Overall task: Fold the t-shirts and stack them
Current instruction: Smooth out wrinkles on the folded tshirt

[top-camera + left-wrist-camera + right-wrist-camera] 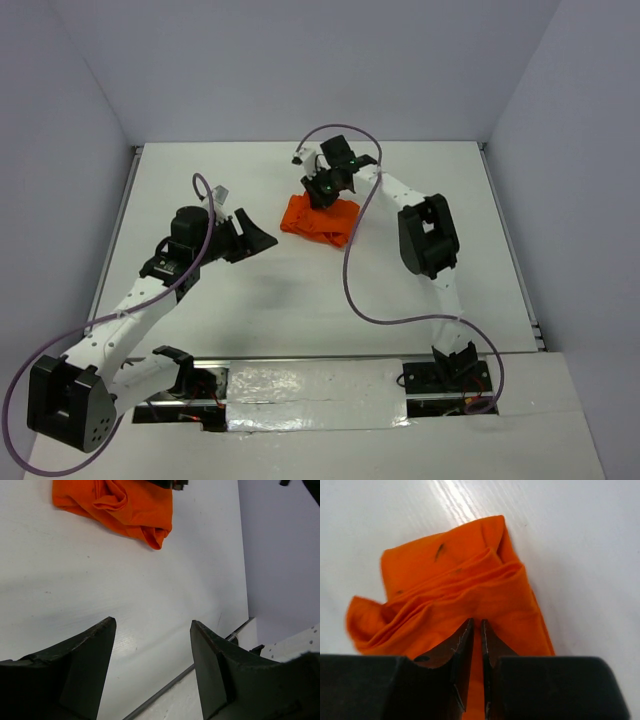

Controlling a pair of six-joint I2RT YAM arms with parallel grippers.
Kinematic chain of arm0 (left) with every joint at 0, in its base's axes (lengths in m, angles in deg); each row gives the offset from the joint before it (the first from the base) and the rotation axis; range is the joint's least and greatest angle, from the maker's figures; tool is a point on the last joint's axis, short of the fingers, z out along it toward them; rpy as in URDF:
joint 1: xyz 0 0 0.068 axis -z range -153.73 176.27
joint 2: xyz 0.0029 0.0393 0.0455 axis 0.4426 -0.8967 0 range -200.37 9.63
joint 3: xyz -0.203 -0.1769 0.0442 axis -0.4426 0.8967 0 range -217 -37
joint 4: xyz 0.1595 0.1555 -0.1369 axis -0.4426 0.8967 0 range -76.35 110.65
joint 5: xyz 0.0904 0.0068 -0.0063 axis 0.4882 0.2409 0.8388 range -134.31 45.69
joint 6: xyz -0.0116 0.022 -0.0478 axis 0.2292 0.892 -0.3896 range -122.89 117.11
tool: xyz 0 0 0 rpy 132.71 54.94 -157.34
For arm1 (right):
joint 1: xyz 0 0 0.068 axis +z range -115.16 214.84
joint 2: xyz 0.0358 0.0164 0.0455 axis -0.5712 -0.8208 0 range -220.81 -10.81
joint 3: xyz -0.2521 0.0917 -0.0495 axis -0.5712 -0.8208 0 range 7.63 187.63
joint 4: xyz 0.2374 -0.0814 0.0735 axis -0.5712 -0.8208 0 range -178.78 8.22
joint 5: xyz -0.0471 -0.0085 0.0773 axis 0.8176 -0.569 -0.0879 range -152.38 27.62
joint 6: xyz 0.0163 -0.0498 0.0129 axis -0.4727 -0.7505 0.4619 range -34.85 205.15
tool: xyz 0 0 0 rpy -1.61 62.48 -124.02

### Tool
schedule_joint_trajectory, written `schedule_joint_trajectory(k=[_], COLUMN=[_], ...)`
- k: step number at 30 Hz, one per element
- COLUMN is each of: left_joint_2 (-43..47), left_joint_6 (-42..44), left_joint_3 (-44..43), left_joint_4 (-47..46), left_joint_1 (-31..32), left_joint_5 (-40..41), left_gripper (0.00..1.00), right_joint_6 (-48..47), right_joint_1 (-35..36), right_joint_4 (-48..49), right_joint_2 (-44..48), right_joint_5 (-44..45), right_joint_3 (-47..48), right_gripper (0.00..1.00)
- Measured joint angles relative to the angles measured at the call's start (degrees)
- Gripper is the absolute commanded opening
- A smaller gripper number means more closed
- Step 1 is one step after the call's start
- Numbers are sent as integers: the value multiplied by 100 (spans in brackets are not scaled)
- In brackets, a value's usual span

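Orange t-shirt [460, 580] lay bunched beneath right pincer [476, 623], jaws nearly together, grip unclear; a snagged fold could drag loose.

Bright, even and diffuse from overhead, with only faint soft shadows under the arms [130, 320] on the white table [300, 290]. Glare streak on the tabletop beyond the t-shirt [465, 590] in the right wrist view; sheen on the shiny strip [310, 385] too. Slightly blurred at the shirt's left edge; almost featureless black on the left gripper's fingers [85, 670].
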Motion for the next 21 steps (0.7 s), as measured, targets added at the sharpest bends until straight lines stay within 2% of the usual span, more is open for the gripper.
schedule_joint_trajectory(k=[8, 21], left_joint_2=[0, 74], left_joint_6=[2, 2], left_joint_3=[0, 35], left_joint_4=[-2, 0], left_joint_1=[0, 0], left_joint_5=[-2, 2], left_gripper=[74, 74], right_joint_6=[42, 114], right_joint_1=[92, 490], right_joint_4=[269, 221], right_joint_2=[946, 885], right_joint_5=[-245, -487], right_joint_3=[-546, -745], right_gripper=[19, 18])
